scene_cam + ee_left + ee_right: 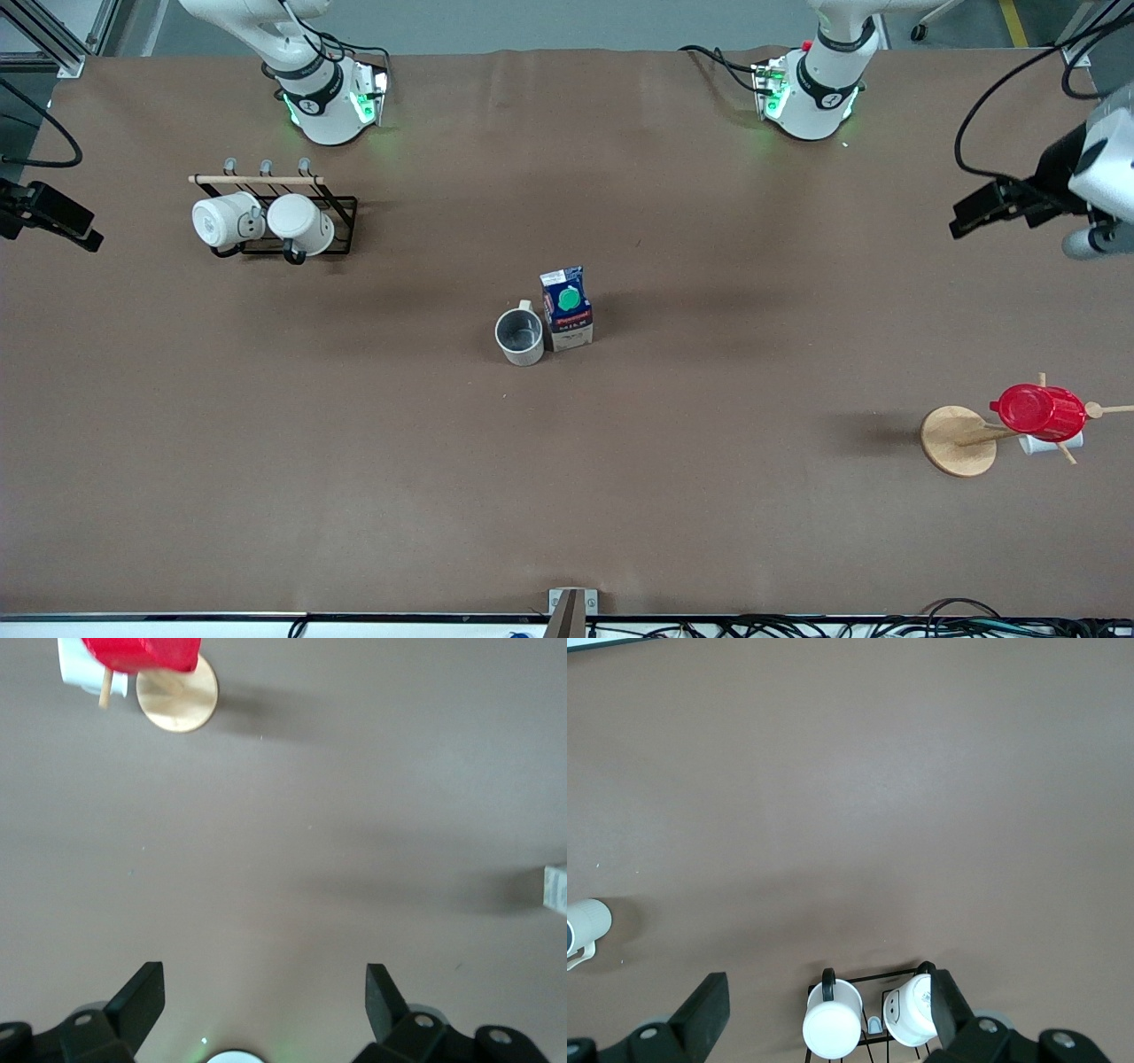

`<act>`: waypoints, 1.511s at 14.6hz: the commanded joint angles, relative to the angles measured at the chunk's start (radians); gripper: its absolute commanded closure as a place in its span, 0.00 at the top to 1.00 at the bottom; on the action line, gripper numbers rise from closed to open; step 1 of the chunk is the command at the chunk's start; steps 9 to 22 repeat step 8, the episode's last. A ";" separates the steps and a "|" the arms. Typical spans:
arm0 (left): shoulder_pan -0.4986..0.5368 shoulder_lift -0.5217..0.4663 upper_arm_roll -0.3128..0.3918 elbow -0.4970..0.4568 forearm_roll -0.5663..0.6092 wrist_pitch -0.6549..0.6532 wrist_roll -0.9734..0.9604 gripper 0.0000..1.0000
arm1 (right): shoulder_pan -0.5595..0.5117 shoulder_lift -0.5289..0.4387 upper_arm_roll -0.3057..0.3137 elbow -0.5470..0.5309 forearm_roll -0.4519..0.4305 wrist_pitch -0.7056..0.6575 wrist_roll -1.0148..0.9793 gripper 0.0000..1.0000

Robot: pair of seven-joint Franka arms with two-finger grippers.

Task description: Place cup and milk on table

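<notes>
The beige-cream cup (519, 337) stands upright on the brown table (709, 496) near its middle, dark inside showing. The dark blue milk carton (566, 308) with a green cap stands right beside it, toward the left arm's end. My left gripper (966, 221) hangs open and empty in the air over the left arm's end of the table (264, 992). My right gripper (84, 237) hangs open and empty over the right arm's end (828, 992), above the mug rack. The milk's pale edge (556, 890) and the cup's side (585, 926) show at the frames' edges.
A black wire rack (341, 221) with two white mugs (221, 221) (833, 1028) stands near the right arm's base. A wooden mug tree (957, 440) (177, 698) holding a red cup (1038, 412) stands at the left arm's end, nearer the front camera.
</notes>
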 commanded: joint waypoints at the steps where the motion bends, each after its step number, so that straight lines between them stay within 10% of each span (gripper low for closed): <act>1: -0.044 -0.091 0.012 -0.096 -0.001 0.029 0.010 1.00 | 0.007 0.000 -0.010 0.010 0.009 -0.013 -0.014 1.00; 22: -0.084 -0.095 0.060 -0.079 0.042 0.016 0.112 1.00 | -0.002 0.000 -0.005 0.009 0.009 -0.024 -0.015 1.00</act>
